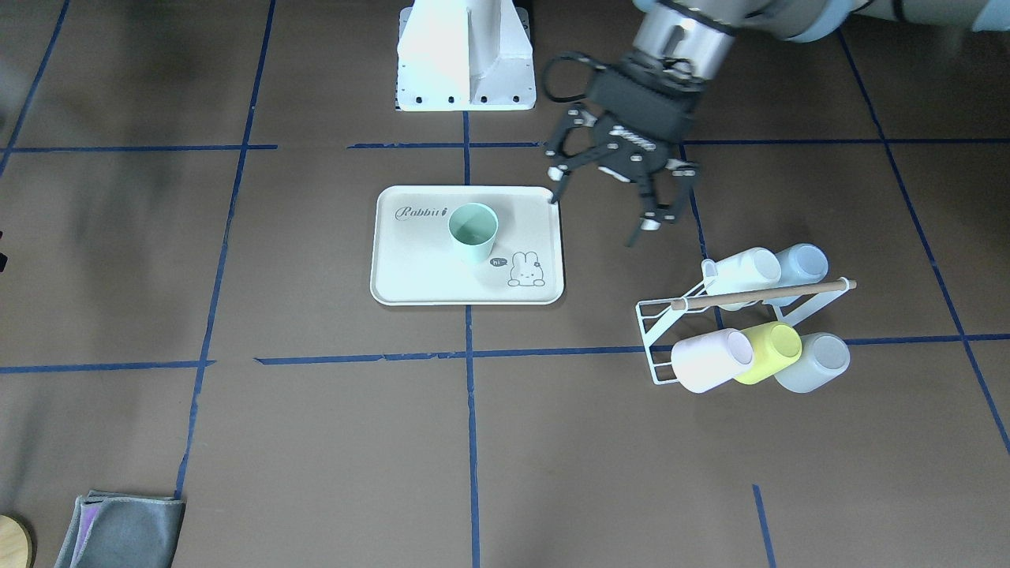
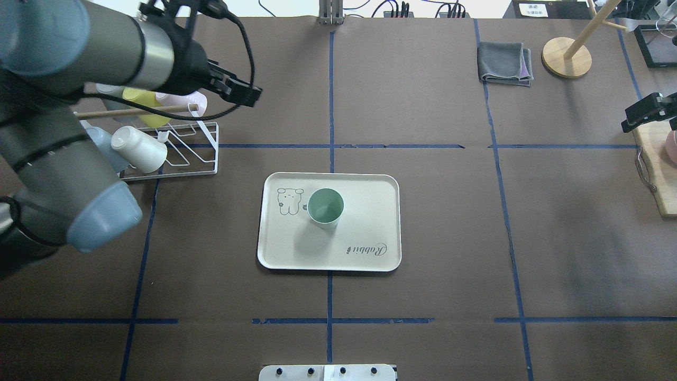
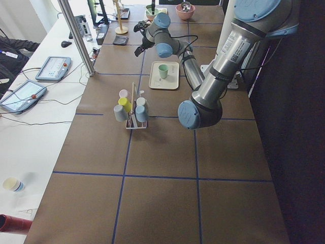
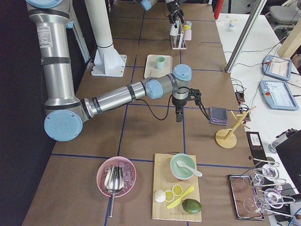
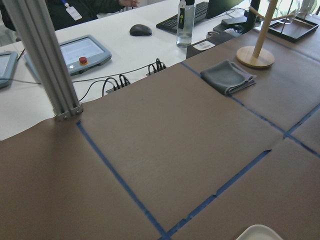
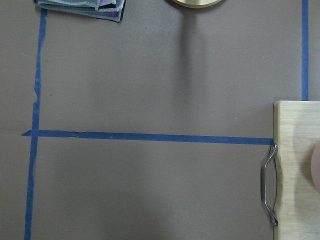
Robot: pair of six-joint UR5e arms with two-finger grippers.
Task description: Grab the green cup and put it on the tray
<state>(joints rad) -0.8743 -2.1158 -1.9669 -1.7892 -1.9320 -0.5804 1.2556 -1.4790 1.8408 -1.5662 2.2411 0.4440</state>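
The green cup (image 1: 473, 233) stands upright on the cream tray (image 1: 418, 268), near the bunny drawing, with nothing in it. From overhead the green cup (image 2: 325, 207) sits near the middle of the tray (image 2: 365, 211). My left gripper (image 1: 601, 211) hangs open above the table just off the tray's corner on the robot's left; nothing is between its fingers and it is apart from the cup. My right gripper (image 2: 648, 114) is far off at the table's right edge, beside a wooden board; its fingers are open.
A white wire rack (image 1: 742, 315) holding several pastel cups, one yellow-green (image 1: 769, 351), stands beside the left arm. A folded grey cloth (image 2: 504, 62) and a wooden stand (image 2: 567, 57) are at the far right. A cutting board (image 6: 297, 165) lies beside the right wrist.
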